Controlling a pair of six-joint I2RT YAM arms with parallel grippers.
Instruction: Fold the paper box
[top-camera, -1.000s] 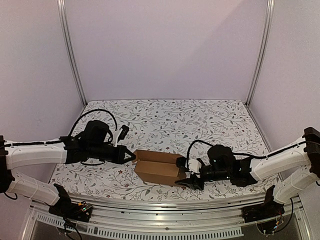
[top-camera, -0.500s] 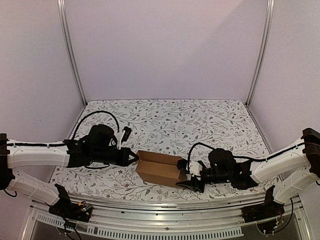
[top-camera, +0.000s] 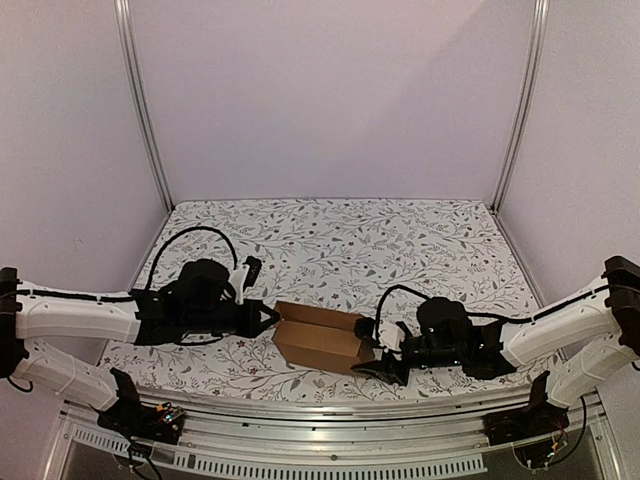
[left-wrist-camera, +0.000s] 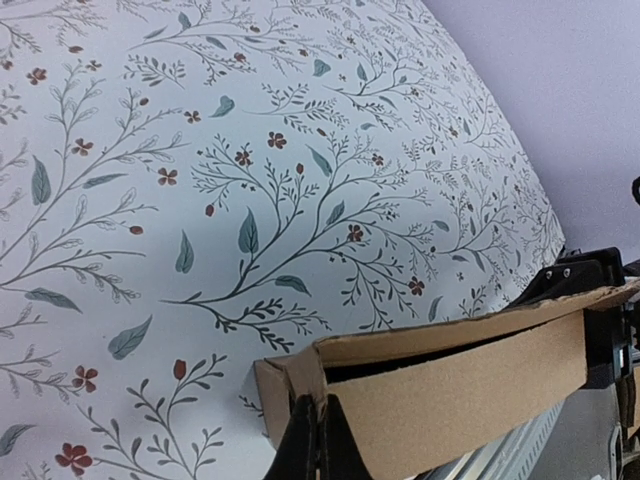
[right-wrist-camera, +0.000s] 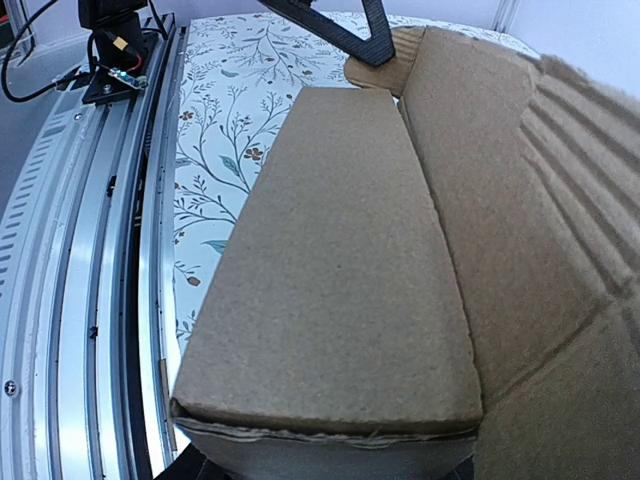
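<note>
Box (top-camera: 320, 342) is plain brown cardboard. Table (top-camera: 400, 235) is white with grey-green leafy vines and tiny red flowers all over. Left arm (top-camera: 70, 312) and right arm (top-camera: 555, 325) are white, going black at the wrists. Walls (top-camera: 330, 100) pale lilac, rail (top-camera: 320, 435) silver.

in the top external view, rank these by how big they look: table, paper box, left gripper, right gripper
1. table, by far the largest
2. paper box, left gripper and right gripper: all look much alike in size, so they are not ranked against each other
</note>
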